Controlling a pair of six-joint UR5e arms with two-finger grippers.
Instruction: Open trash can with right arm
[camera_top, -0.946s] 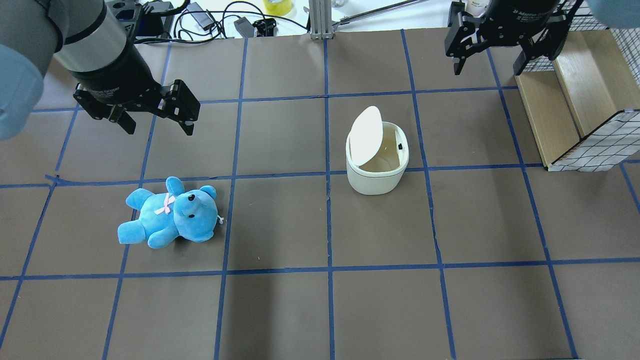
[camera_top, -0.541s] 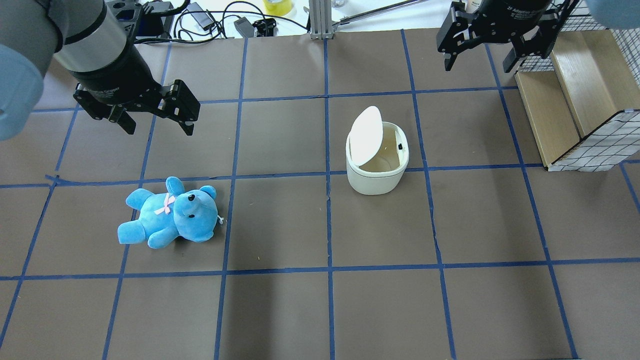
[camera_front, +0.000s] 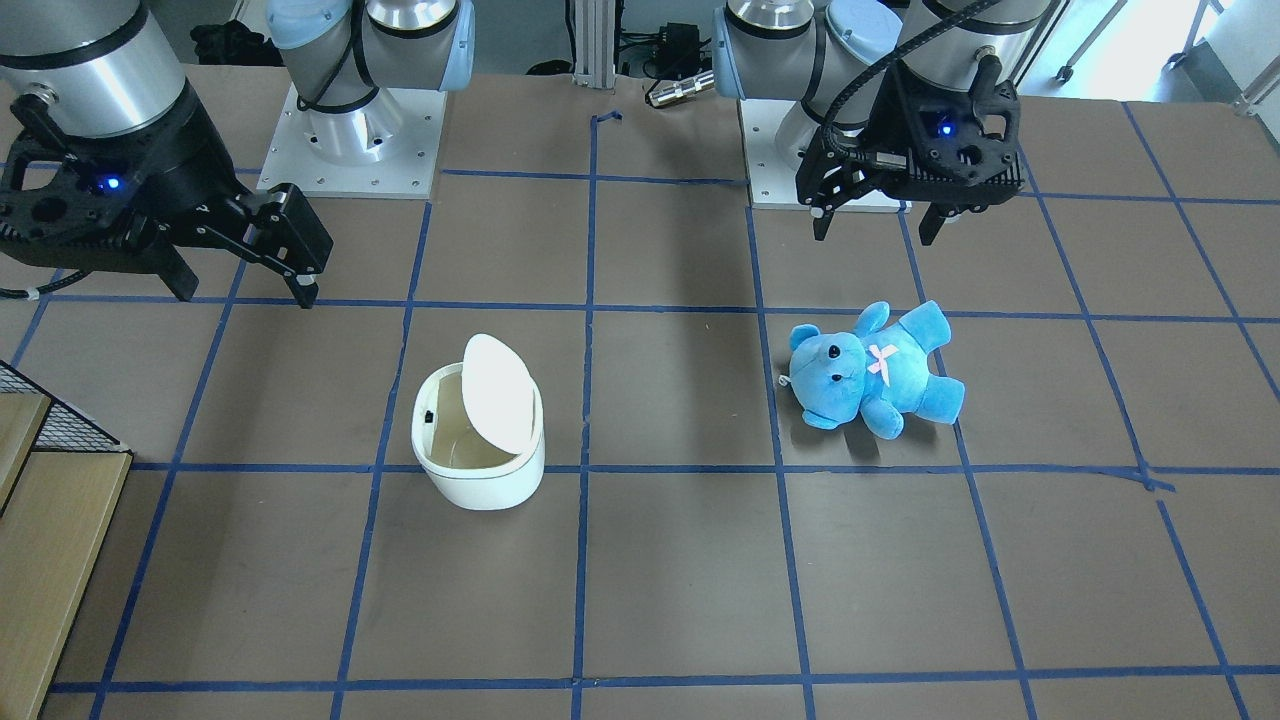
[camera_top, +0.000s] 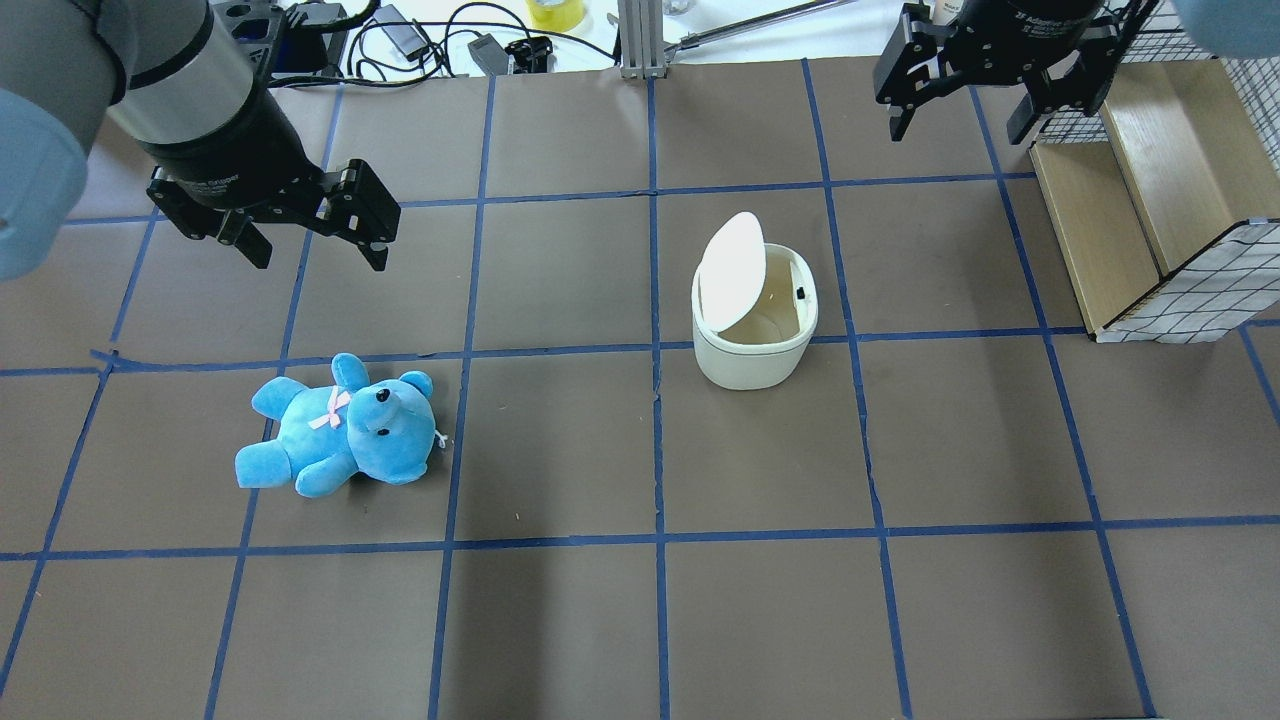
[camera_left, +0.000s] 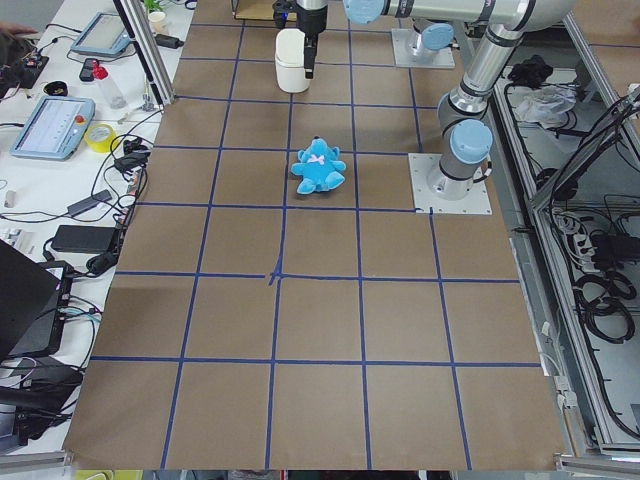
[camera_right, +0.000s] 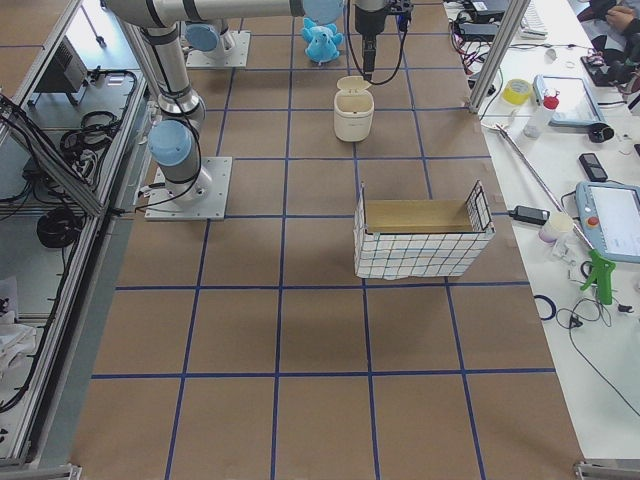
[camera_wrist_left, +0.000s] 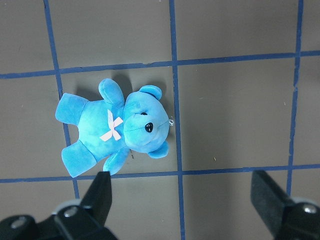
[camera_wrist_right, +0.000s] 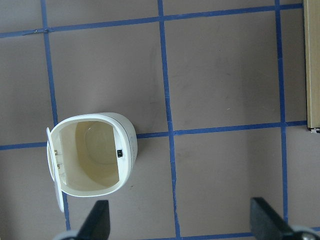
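The white trash can stands near the table's middle with its lid flipped up, so the empty inside shows. It also shows in the front view and the right wrist view. My right gripper is open and empty, raised high, beyond and to the right of the can; in the front view it hangs at the upper left. My left gripper is open and empty above the table, just beyond the blue teddy bear.
A wire-mesh crate with wooden panels stands at the right edge, close to my right gripper. The teddy also shows in the left wrist view. Cables and tools lie beyond the mat's far edge.
My right gripper has barely moved. The can's lid stays up. The left arm has not moved.
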